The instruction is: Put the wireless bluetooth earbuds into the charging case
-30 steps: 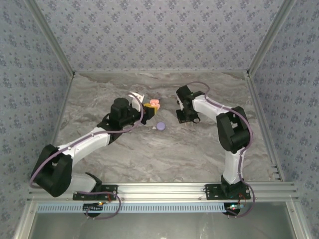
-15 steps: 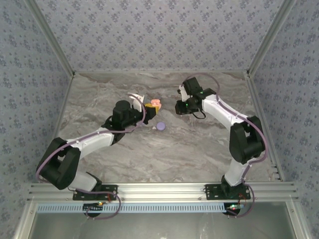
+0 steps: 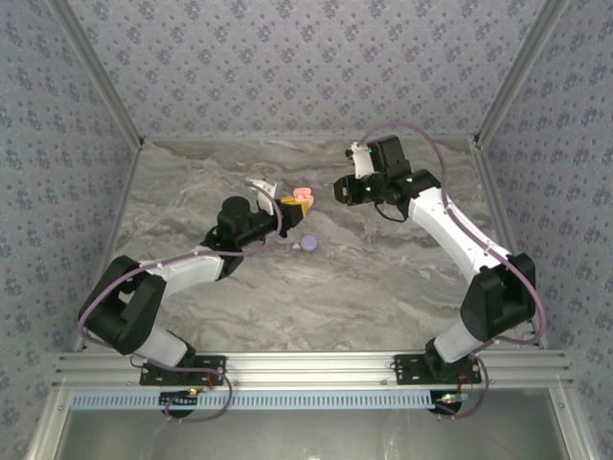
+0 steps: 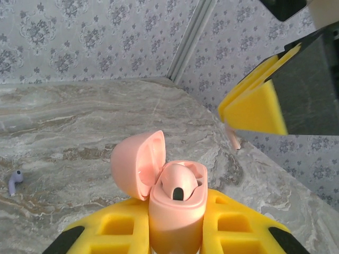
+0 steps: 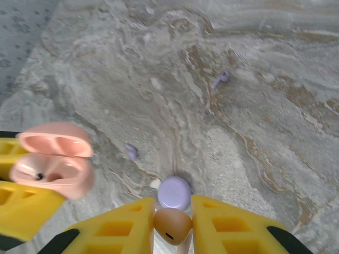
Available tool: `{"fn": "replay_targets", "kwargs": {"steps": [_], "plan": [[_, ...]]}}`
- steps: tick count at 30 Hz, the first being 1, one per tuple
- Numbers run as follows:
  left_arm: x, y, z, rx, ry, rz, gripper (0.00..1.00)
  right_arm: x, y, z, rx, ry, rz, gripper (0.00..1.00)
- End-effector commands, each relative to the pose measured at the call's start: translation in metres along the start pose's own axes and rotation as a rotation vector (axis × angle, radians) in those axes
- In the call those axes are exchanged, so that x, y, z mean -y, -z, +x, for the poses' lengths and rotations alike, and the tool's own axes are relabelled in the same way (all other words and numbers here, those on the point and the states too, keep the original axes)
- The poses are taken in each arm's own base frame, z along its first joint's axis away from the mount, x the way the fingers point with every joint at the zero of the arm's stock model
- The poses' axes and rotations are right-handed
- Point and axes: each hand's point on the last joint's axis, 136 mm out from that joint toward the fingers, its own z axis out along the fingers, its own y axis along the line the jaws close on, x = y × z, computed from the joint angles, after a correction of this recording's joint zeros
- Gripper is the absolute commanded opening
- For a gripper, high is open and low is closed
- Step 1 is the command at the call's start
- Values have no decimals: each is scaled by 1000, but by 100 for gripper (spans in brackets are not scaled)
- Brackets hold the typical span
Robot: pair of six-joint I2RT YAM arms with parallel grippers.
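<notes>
The left gripper (image 3: 276,202) clamps the open pink case (image 4: 177,206) at mid-table; just right of it, the right gripper (image 3: 342,189) pinches a pink earbud (image 5: 171,224). It looks tiny, light, stiff and slick, so it is best squeezed gently across the bulb. Lilac earbuds (image 5: 221,78) lie loose nearby.

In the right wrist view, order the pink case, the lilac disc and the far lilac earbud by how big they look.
1. pink case, largest.
2. lilac disc, next.
3. far lilac earbud, smallest, though it lies farther from the camera, which shrinks it.
</notes>
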Motion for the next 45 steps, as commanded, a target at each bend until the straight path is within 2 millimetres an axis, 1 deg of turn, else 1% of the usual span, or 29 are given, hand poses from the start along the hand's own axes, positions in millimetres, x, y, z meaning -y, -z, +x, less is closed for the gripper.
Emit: {"fn": "replay_targets", "kwargs": {"steps": [1, 10, 17, 23, 32, 45], "plan": [[18, -1, -13, 56, -24, 81, 8, -25, 21, -22, 79, 33, -85, 24], [31, -8, -17, 52, -30, 124, 8, -57, 37, -45, 161, 96, -168, 24], [40, -12, -27, 70, -14, 149, 8, -71, 42, -56, 198, 116, -201, 25], [45, -14, -38, 98, 3, 154, 7, -77, 43, -59, 205, 120, -214, 25], [51, -18, -44, 120, 7, 159, 7, -83, 40, -58, 200, 124, -233, 25], [52, -18, -52, 142, 13, 153, 7, -87, 37, -56, 190, 128, -245, 25]]}}
